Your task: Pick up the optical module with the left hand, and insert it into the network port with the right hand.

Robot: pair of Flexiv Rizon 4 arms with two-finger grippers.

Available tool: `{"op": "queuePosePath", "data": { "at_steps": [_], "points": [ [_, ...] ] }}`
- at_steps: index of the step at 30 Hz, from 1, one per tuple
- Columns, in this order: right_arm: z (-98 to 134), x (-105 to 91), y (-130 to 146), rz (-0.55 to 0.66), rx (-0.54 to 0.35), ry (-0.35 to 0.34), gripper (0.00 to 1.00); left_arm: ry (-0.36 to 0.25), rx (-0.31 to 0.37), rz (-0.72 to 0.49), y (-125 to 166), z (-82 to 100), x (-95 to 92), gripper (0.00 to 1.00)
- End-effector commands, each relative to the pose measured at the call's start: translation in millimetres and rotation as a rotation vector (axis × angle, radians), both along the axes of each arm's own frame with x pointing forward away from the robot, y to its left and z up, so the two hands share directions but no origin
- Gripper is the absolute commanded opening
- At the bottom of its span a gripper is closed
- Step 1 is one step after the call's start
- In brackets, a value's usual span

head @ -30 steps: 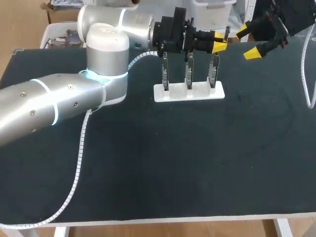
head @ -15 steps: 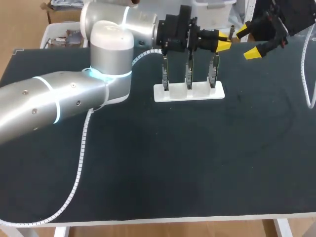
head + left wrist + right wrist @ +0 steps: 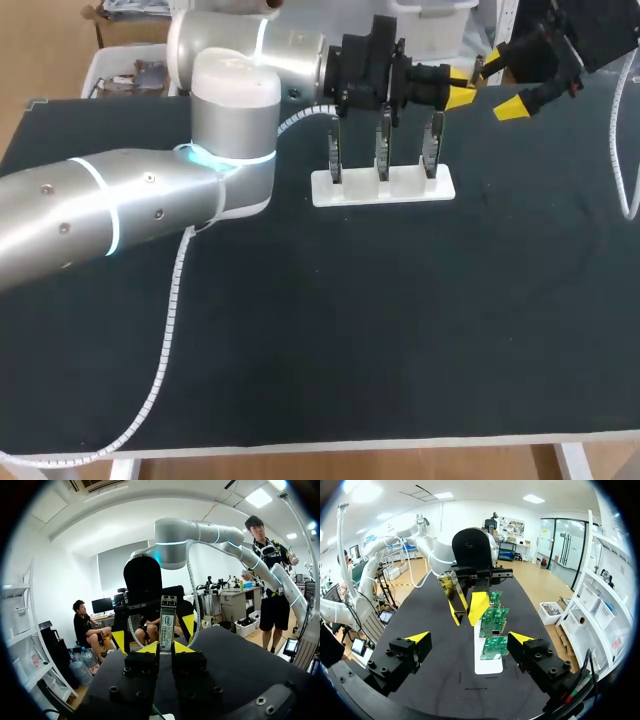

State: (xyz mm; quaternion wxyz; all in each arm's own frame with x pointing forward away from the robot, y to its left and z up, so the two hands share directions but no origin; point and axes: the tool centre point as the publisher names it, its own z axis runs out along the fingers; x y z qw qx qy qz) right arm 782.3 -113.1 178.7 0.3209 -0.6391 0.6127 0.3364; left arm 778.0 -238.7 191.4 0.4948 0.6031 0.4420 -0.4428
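Optical module [image 3: 167,617] | upright, clamped between left gripper [image 3: 166,649] tips

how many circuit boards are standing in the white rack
3, upright in a row in the white rack: left board, middle board, right board. None look hidden.

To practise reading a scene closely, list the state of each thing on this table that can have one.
module: held above the table
left gripper: shut on the module
right gripper: open, empty
boards: upright in the white stand
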Motion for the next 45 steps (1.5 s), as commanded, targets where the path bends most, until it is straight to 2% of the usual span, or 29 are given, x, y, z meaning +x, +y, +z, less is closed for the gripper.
{"op": "queuePosePath", "data": {
  "at_steps": [1,8,9,45],
  "points": [
    [0.0,0.2,0.1,0.0,0.0,0.0,1.0,-0.005,-0.008,0.037,0.2,-0.5,-8.7,0.0],
    [0.0,0.2,0.1,0.0,0.0,0.0,1.0,-0.013,-0.012,0.034,-3.0,-0.7,-10.4,0.0],
    [0.0,0.2,0.1,0.0,0.0,0.0,1.0,-0.029,-0.008,0.034,-3.3,0.1,-10.2,0.0],
    [0.0,0.2,0.1,0.0,0.0,0.0,1.0,-0.029,-0.008,0.034,-3.3,0.1,-10.2,0.0]
  ]
}}
